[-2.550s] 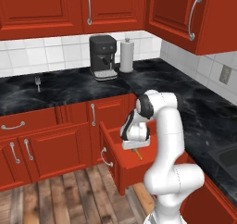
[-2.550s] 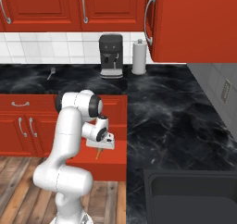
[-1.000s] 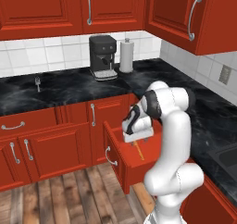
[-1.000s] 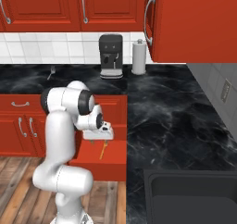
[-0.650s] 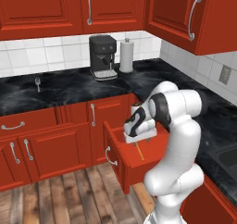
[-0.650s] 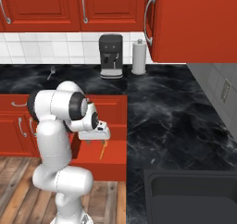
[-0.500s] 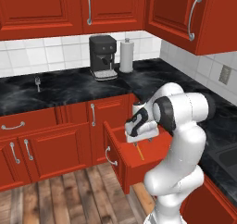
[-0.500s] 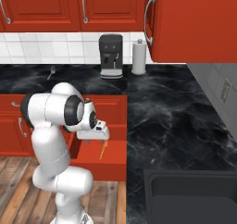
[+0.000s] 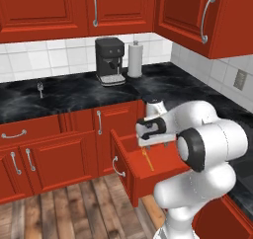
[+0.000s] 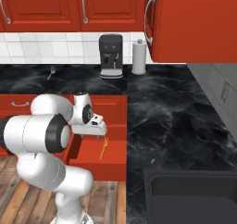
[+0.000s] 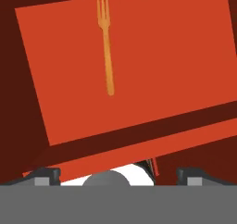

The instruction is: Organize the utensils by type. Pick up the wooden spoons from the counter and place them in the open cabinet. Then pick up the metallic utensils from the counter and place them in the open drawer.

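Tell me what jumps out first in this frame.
The big white arm bends over the open red drawer, its gripper open and empty just above it. An orange fork lies alone on the drawer's floor. Far left on the black counter, a small metal fork lies by the tiled wall.

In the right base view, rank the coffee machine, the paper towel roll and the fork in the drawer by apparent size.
1. coffee machine, clearly largest.
2. paper towel roll, narrower and shorter.
3. fork lying in the open drawer, thinnest by far, though it sits nearer the camera.
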